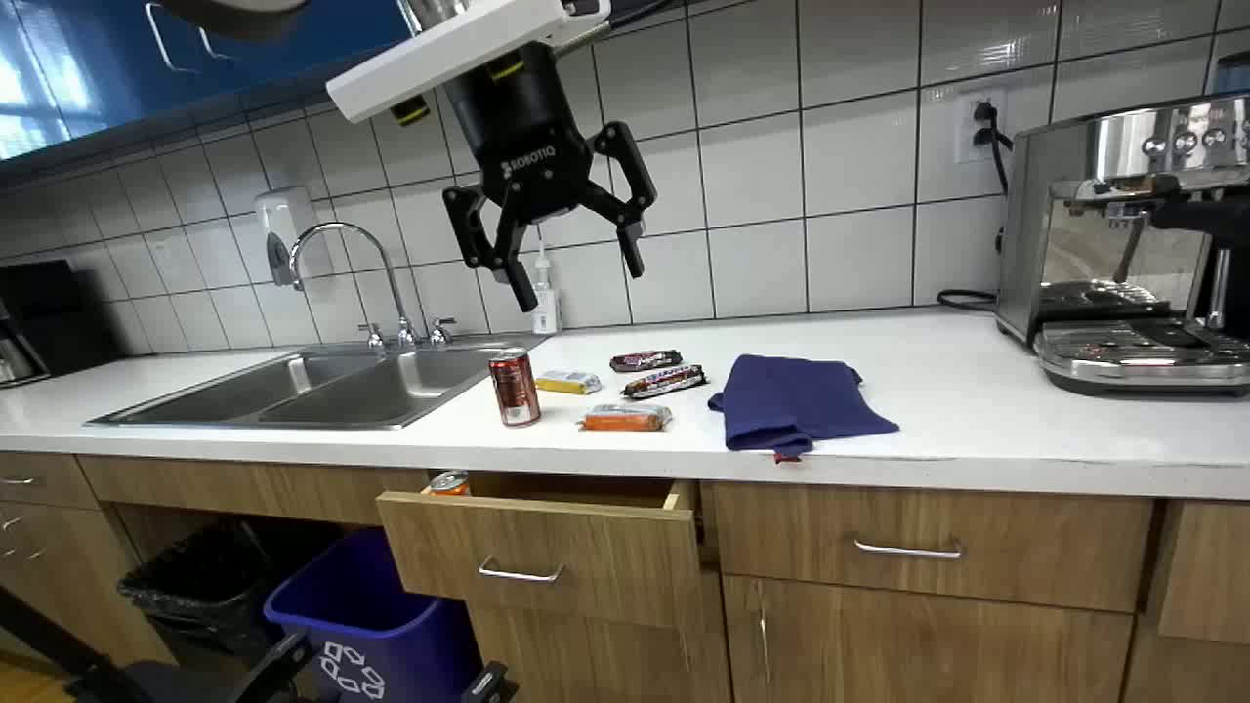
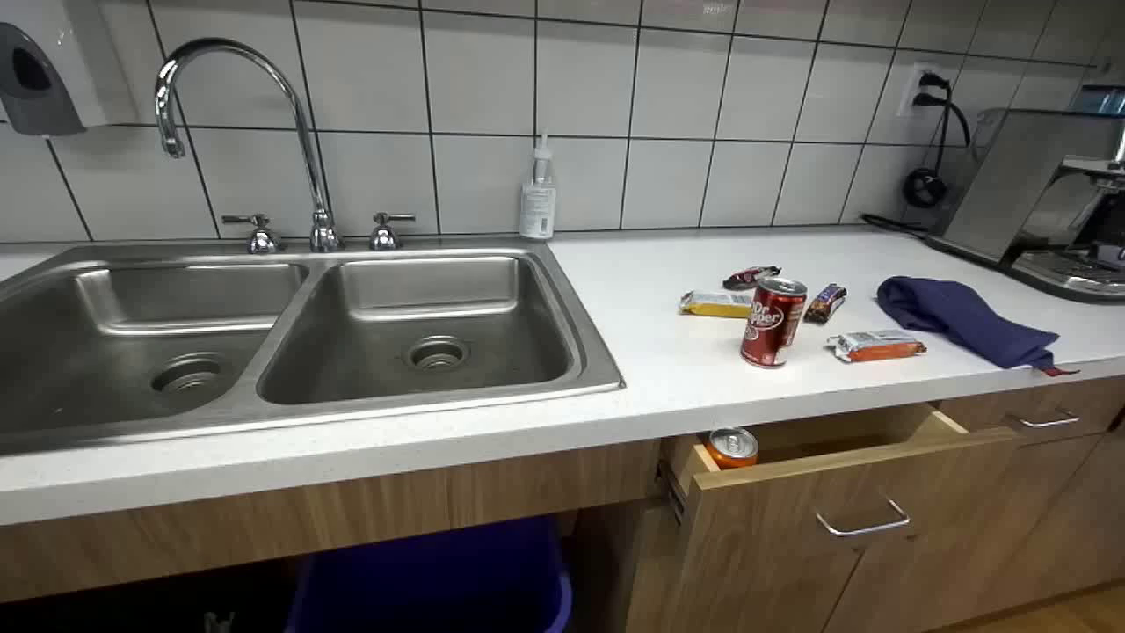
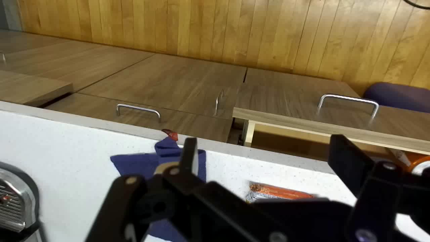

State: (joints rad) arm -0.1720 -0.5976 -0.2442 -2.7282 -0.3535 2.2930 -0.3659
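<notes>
Pincer (image 1: 581, 278) spread apart, well above the white counter (image 1: 957, 405).
Taking it as centre in an exterior view, an upright red can (image 1: 515, 388) stands on the counter at seven o'clock, a yellow-wrapped bar (image 1: 568, 383) at six, an orange-wrapped bar (image 1: 625, 420) between six and five, two dark-wrapped bars (image 1: 664, 381) at five and a dark blue cloth (image 1: 801, 402) at four. Farther down at six, a drawer (image 1: 547, 542) is pulled out; mostly hidden inside is what seems an orange drink can (image 1: 450, 483).
</notes>
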